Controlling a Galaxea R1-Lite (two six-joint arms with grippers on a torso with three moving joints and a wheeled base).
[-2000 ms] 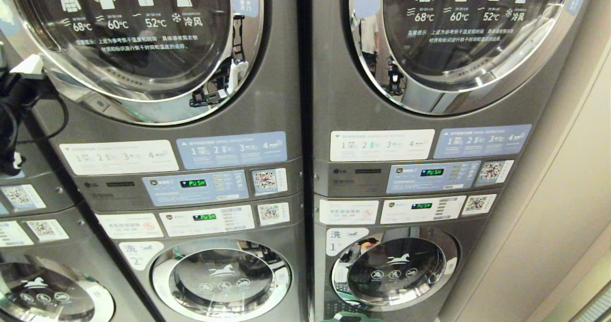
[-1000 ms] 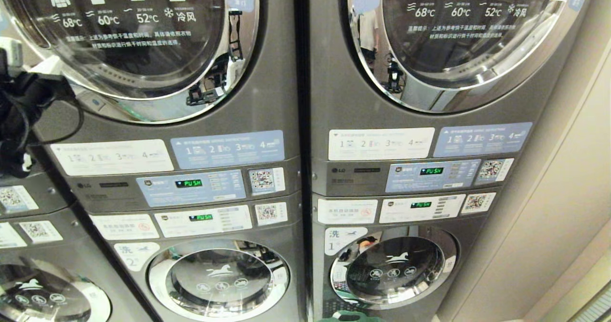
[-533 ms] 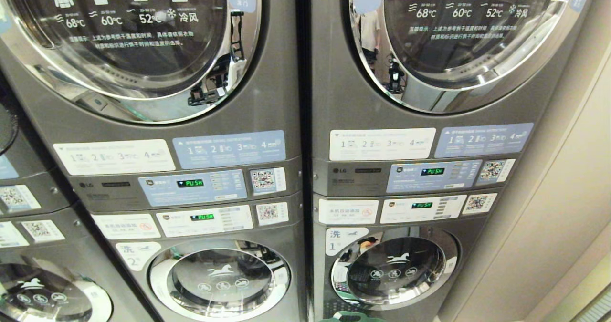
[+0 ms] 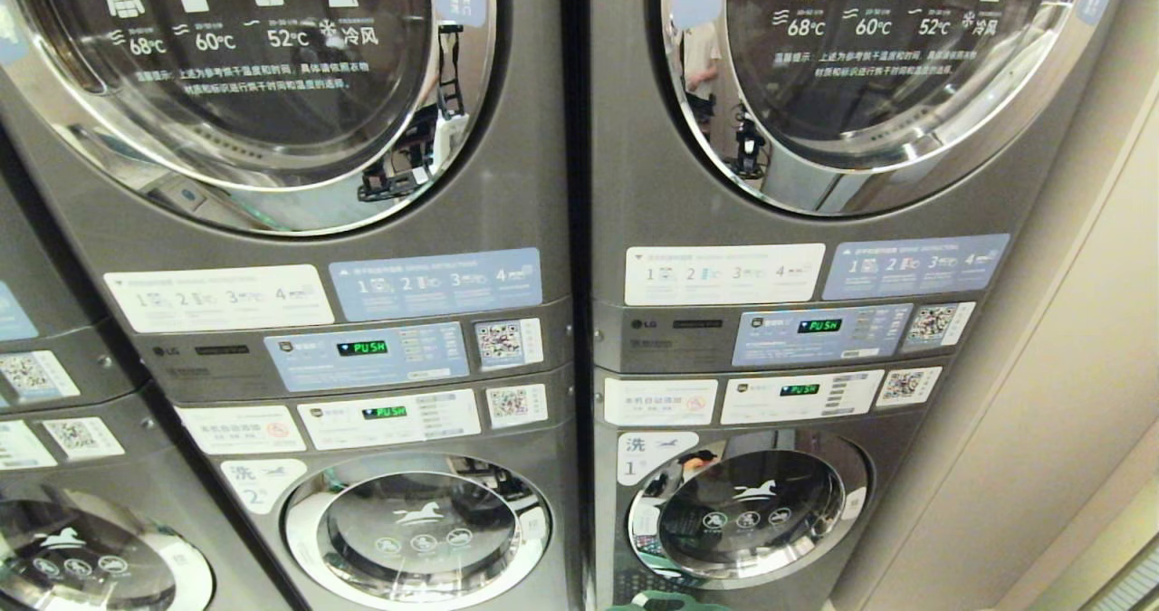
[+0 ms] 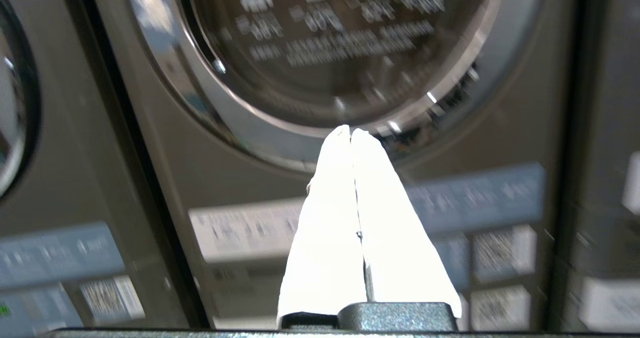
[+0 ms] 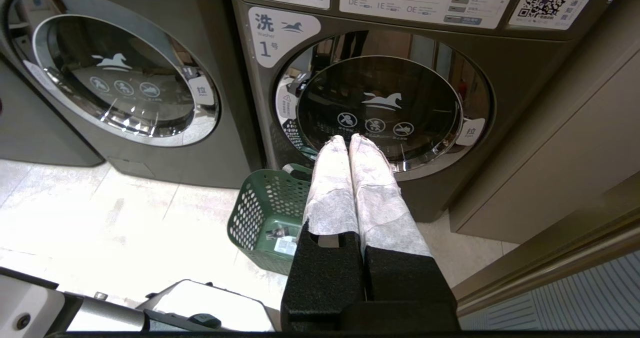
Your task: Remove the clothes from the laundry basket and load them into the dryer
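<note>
Two grey dryers stand side by side, the left dryer's round door [image 4: 253, 77] and the right dryer's door [image 4: 869, 68] both closed. My left gripper [image 5: 350, 131] is shut and holds nothing; it points at the lower rim of a dryer door [image 5: 345, 42]. My right gripper [image 6: 348, 140] is shut and empty. It hangs low over the green laundry basket [image 6: 260, 213], which stands on the floor before washer 1. Only a label and a small grey object show on the basket's bottom; the clothes are out of view. The basket's rim [image 4: 665, 602] peeks in at the bottom of the head view. Neither arm shows in the head view.
Under each dryer sits a washer with a closed round door [image 4: 416, 529] [image 6: 380, 107], and between them are control panels [image 4: 371, 353] reading PUSH. A beige wall panel [image 4: 1068, 394] closes off the right. Pale floor tiles [image 6: 100, 213] lie left of the basket, and my white base [image 6: 200, 303] is below.
The left arm, with its black cables, was at the left edge of the head view two and one seconds ago and has left that view. The doors stay closed.
</note>
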